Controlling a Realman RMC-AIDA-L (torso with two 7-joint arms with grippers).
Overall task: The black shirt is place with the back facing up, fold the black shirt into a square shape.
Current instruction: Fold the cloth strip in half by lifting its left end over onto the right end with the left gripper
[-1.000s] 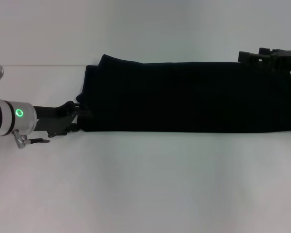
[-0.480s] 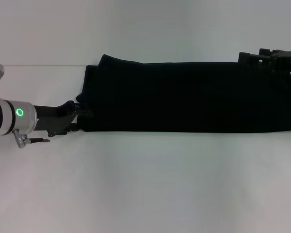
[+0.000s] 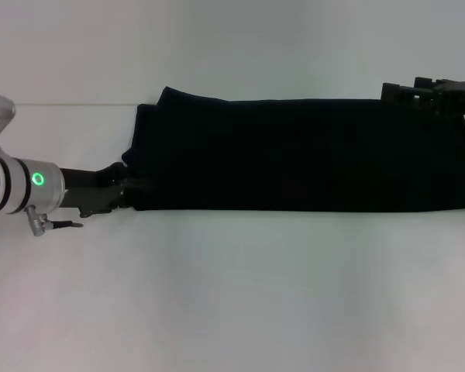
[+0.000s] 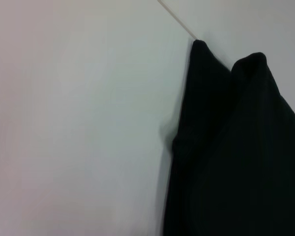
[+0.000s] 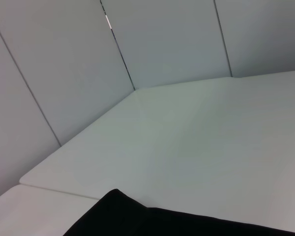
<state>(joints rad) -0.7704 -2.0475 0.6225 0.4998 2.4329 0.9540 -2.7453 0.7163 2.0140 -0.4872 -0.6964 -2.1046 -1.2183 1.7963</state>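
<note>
Nearest, our left gripper (image 3: 128,188) meets the left end of the shirt (image 3: 302,155), which lies as a long band across the table (image 3: 240,294); we cannot tell its grip. Far right, the right gripper (image 3: 418,93) sits at the back corner, equally unclear. Crosswise folding looks next, needing that end lifted.

Black shirt (image 3: 302,155) reads as soft matt cloth. Table (image 3: 240,294) looks smooth white, faintly sheened
</note>
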